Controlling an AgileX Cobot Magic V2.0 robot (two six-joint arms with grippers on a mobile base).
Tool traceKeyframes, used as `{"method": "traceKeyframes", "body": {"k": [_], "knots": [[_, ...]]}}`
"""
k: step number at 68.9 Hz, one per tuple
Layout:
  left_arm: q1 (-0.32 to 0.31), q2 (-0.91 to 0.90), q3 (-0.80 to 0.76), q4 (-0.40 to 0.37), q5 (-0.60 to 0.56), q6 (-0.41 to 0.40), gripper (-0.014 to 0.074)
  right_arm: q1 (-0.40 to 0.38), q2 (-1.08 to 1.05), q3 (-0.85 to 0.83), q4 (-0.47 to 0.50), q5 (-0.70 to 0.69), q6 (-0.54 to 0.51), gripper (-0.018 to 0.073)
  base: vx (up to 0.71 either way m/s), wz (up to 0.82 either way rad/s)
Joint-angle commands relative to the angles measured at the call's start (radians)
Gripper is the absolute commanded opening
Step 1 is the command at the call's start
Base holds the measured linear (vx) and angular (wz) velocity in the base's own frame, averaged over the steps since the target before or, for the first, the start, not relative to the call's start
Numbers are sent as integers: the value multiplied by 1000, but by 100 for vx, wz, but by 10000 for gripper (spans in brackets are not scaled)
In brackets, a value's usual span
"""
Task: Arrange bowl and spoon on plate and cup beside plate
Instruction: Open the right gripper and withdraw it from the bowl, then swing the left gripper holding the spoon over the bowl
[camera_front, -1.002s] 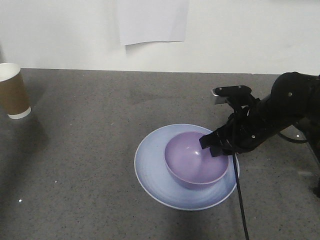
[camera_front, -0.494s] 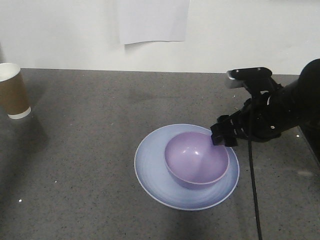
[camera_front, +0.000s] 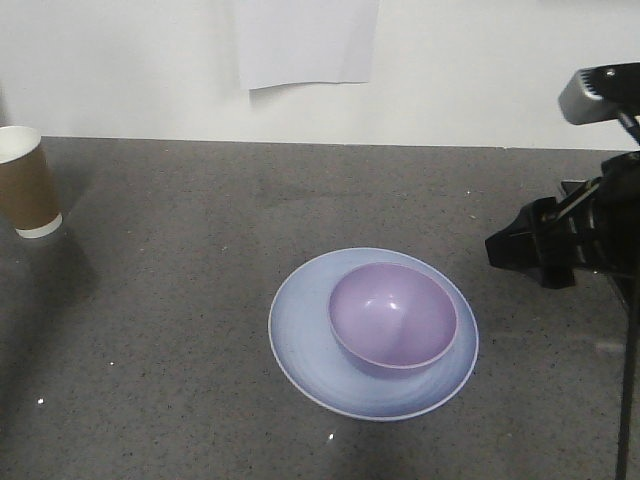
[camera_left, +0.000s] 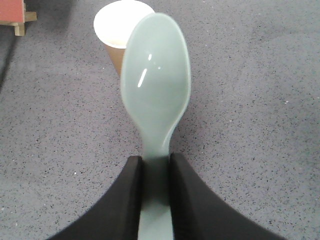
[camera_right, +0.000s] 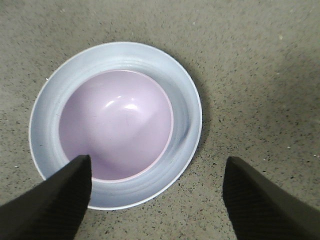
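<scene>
The lavender bowl (camera_front: 393, 318) (camera_right: 116, 124) sits upright on the pale blue plate (camera_front: 300, 330) (camera_right: 187, 107) at the table's middle. My right gripper (camera_front: 530, 250) (camera_right: 157, 172) hovers open to the right of the plate, with nothing between its fingers. In the left wrist view the mint-green spoon (camera_left: 156, 82) is clamped by its handle in my left gripper (camera_left: 156, 167), scoop pointing away. The brown paper cup (camera_front: 25, 182) (camera_left: 117, 27) stands upright at the far left, just beyond the spoon's scoop. The left gripper is out of the front view.
A white wall with a sheet of paper (camera_front: 305, 40) backs the dark speckled table (camera_front: 160, 330). A red-brown block (camera_left: 12, 12) shows at the top left corner of the left wrist view.
My right gripper has let go of the bowl, opened and pulled back to the right and upward, away from the plate. Bowl, plate and cup have stayed put.
</scene>
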Motion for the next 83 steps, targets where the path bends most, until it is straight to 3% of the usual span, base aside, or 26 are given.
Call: {"method": "traceKeyframes", "body": {"k": [1, 31, 39, 55, 64, 83], "knots": [[-7, -16, -23, 0, -51, 3, -6, -1, -56, -31, -5, -39, 1, 520, 0, 0], [-7, -16, -23, -13, -51, 14, -6, -1, -77, -31, -5, -55, 1, 520, 0, 0], [-7, -16, -23, -69, -51, 70, -6, -1, -77, -31, -5, -58, 1, 520, 0, 0], [-19, 14, -52, -266, -35, 216, -8, -1, -77, -31, -5, -64, 1, 520, 0, 0], [-89, 82, -120, -313, 17, 248, -8, -1, -77, -31, -5, -66, 1, 520, 0, 0], [-357, 249, -223, -315, 77, 299, -8, -1, -77, -31, -4, -66, 1, 520, 0, 0]]}}
